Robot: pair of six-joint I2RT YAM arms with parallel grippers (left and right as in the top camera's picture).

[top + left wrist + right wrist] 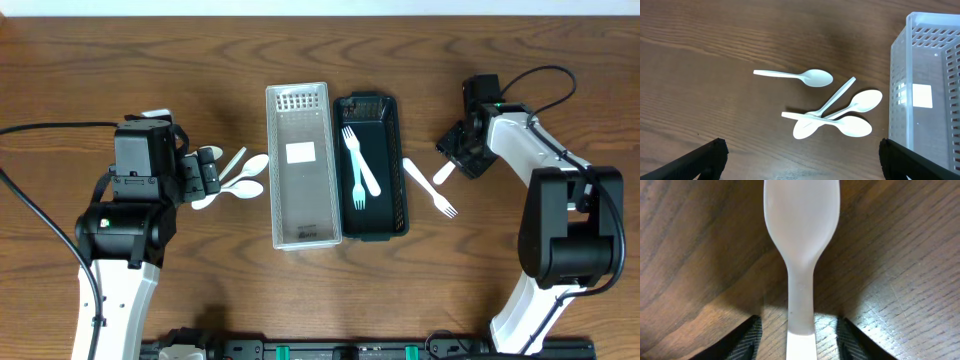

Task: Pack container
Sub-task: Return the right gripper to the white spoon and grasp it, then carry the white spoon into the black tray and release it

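Right wrist view shows the right pincer point(800, 332) closing, fingers point(746, 341) straddling a white utensil point(801, 225) on the table point(905, 255) just right of the black container point(399, 130) holding two forks point(357, 168); farther left, the released left pincer point(800, 152) hovers over four spoons point(856, 126).

My left arm point(115, 300) and right arm point(520, 140) are white shells joined by black motor housings. A black cable point(50, 127) trails off the left one; another loops over the right, beside a small green light point(497, 104). My claw fingers point(710, 152) are matte black.
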